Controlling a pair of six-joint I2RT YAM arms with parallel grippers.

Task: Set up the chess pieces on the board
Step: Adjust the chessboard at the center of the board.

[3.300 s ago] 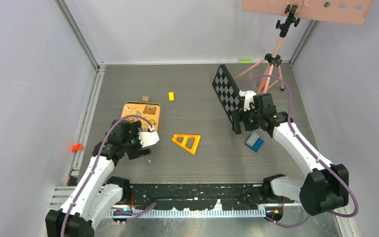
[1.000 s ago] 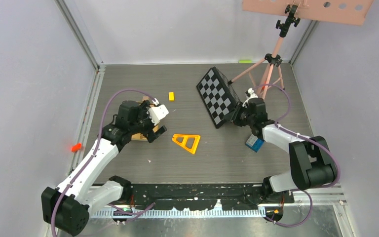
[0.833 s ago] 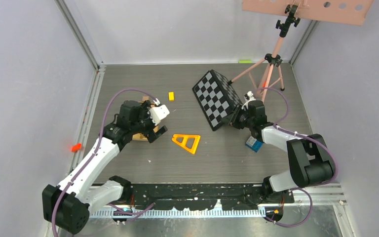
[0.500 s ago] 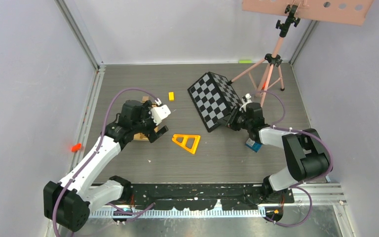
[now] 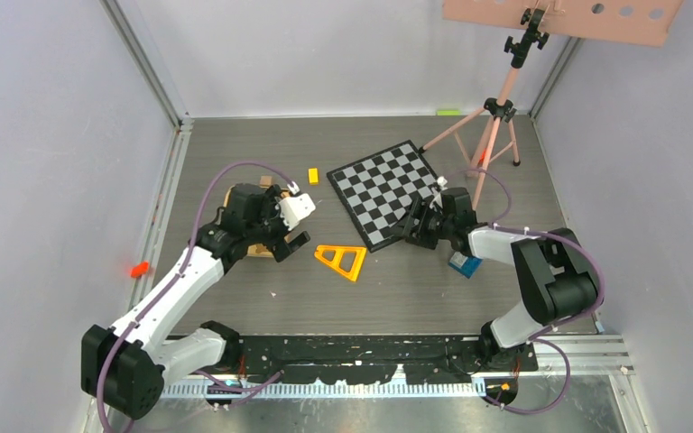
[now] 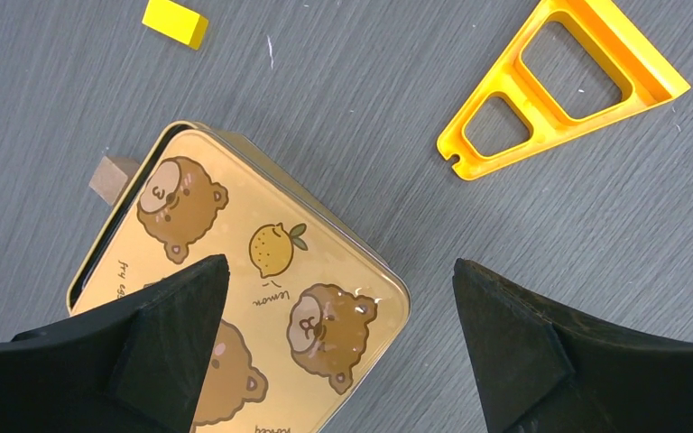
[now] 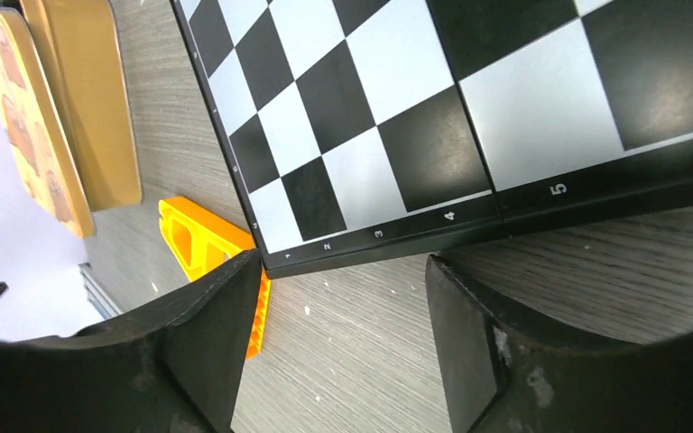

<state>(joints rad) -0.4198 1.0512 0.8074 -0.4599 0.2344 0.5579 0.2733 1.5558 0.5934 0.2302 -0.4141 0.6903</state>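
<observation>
The board (image 5: 379, 188) lies flat and unfolded on the table right of centre, black and white checks up. In the right wrist view its black numbered border (image 7: 388, 236) runs just beyond my fingertips. My right gripper (image 5: 412, 225) (image 7: 343, 267) is low at the board's near right edge, jaws apart and holding nothing. My left gripper (image 5: 286, 242) (image 6: 338, 263) hangs wide open over the gold bear-printed tin (image 6: 235, 298), apart from it. The chess pieces are out of view.
An orange triangle frame (image 5: 341, 262) (image 6: 564, 86) lies between the arms, close to the board's near corner. A yellow block (image 5: 313, 176) and a small brown cube (image 6: 111, 176) sit by the tin. A blue block (image 5: 463, 263) lies under the right forearm. A tripod (image 5: 496, 108) stands behind the board.
The board has swung down from standing tilted to lying flat, sliding left. My right gripper has opened and let go of its edge. The left arm has moved up and forward.
</observation>
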